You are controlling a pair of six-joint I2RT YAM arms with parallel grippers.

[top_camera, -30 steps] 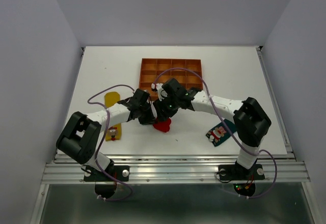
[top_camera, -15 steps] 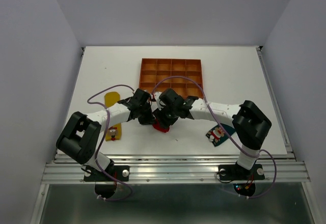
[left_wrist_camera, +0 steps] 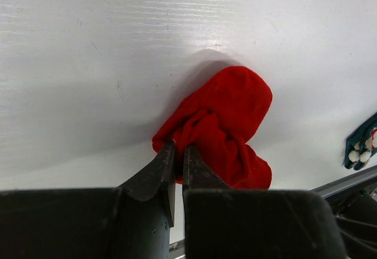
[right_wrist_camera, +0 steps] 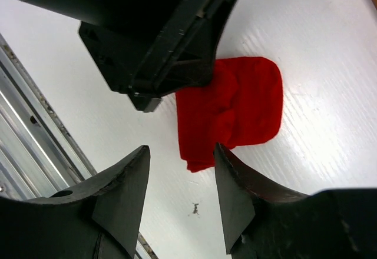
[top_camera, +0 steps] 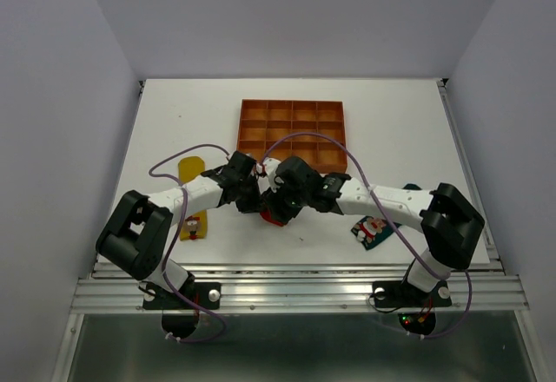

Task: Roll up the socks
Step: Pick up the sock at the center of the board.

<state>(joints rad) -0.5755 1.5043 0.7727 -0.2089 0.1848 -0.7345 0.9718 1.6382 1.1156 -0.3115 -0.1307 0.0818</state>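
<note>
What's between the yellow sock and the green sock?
It's the red sock, pinched by the left gripper; the top view shows it.

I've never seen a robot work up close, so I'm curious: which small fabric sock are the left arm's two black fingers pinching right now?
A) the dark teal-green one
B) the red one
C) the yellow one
B: in the left wrist view the left gripper is closed on a fold of the crumpled red fabric sock, while the yellow sock and the dark teal-green sock lie off to the sides.
</note>
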